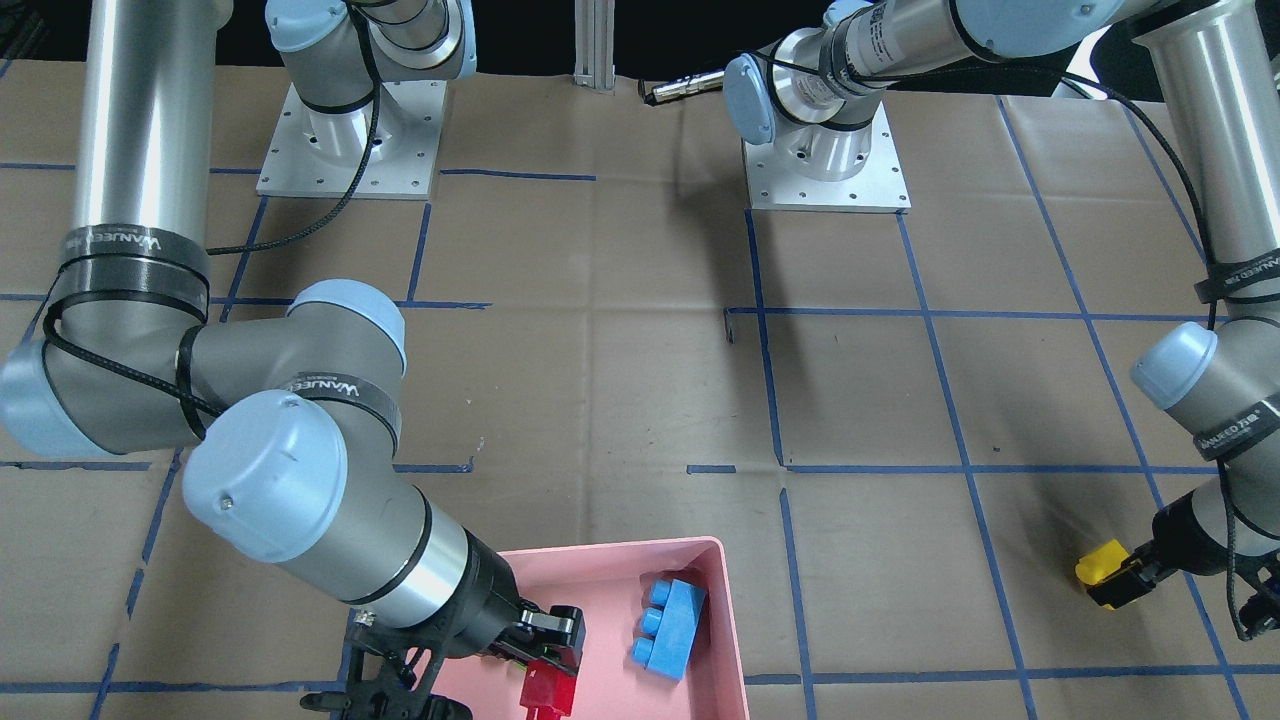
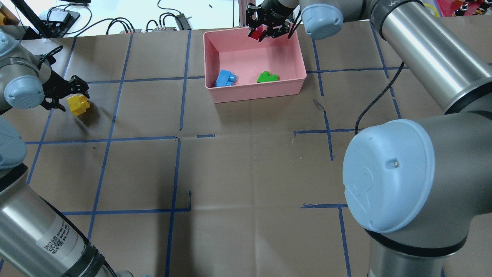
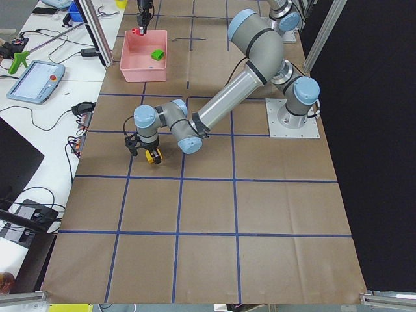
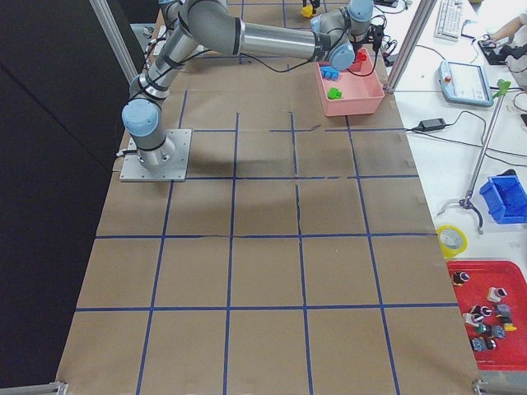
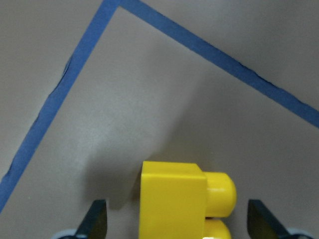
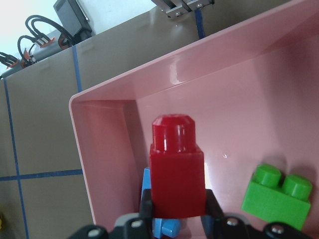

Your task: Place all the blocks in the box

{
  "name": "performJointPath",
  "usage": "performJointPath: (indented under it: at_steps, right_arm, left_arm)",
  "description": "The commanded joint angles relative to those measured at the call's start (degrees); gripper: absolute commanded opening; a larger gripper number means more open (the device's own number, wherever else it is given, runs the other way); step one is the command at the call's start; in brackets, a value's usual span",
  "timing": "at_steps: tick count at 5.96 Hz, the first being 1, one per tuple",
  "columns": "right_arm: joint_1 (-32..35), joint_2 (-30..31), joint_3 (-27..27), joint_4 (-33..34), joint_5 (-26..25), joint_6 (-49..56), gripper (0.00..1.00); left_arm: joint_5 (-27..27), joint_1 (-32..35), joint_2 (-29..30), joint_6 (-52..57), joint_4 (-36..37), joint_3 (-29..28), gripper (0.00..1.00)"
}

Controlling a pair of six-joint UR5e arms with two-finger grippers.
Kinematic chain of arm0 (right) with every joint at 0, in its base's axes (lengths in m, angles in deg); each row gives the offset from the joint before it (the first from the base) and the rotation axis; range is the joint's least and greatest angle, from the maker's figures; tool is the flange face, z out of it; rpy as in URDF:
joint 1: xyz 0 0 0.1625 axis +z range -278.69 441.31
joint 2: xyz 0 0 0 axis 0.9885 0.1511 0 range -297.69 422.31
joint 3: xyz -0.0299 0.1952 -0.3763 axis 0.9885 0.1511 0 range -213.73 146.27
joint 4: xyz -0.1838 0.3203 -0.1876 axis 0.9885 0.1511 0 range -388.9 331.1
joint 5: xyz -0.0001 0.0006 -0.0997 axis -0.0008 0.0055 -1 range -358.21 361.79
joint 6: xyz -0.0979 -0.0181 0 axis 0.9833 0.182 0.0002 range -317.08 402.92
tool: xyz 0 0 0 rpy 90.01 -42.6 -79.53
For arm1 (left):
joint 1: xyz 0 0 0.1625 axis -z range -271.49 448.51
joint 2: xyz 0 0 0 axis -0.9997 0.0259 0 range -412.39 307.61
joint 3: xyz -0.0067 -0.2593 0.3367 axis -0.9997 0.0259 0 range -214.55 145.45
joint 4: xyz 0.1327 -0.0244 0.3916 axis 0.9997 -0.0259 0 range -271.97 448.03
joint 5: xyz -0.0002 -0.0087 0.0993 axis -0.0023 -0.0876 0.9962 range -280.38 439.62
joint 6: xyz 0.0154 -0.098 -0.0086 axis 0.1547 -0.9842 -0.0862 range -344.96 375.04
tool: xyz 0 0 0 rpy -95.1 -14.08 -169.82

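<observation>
Blocks: two are in. The light blue studded plastic brick (image 2: 225,78) lies at 7 o'clock inside the shallow pink plastic box (image 2: 253,94), and the green studded brick (image 2: 267,77) lies at 5 o'clock, apart from it. The box sits at 12 o'clock on the brown paper-covered table with a blue tape grid (image 2: 246,161).

The small red studded brick (image 6: 177,169) is pinched between the jaws of the right gripper (image 6: 178,204), stud pointing away from the wrist. It hangs just inside the box's 12 o'clock wall, and looks clear of the floor.

The yellow studded brick (image 2: 78,104) is on the paper at 9 o'clock, well apart from the box. The left gripper (image 5: 179,221) is spread wide with one finger on each side of it and gaps on both sides, gripping nothing.

Step in hand, my read: release the red, grab the yellow.
- **Red:** ease it down over bare floor, away from the wall and the green brick, then part the jaws so it doesn't bounce out.
- **Yellow:** the studs face one finger, so that pad would land on rounded tops. Close slowly and centred, and check the brick doesn't twist before lifting toward 12 o'clock.
</observation>
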Motion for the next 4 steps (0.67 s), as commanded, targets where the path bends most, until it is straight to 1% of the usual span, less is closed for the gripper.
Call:
performJointPath:
  at_steps: [1,2,3,4]
  right_arm:
    - [0.4,-0.3,0.1,-0.3,-0.2,-0.5,0.99]
    - [0.3,-0.1,0.1,-0.3,-0.2,-0.5,1.00]
    - [0.3,0.6,0.1,-0.6,-0.6,0.2,1.00]
    - [-0.3,2.3,-0.9,-3.1,-0.8,3.2,1.00]
  left_arm:
    - [-0.1,0.0,0.2,0.0,1.1,0.4,0.92]
    - [-0.2,0.0,0.2,0.0,1.1,0.6,0.81]
    - [-0.4,0.0,0.1,0.0,1.1,0.6,0.65]
    - [-0.3,0.0,0.0,0.0,1.0,0.7,0.52]
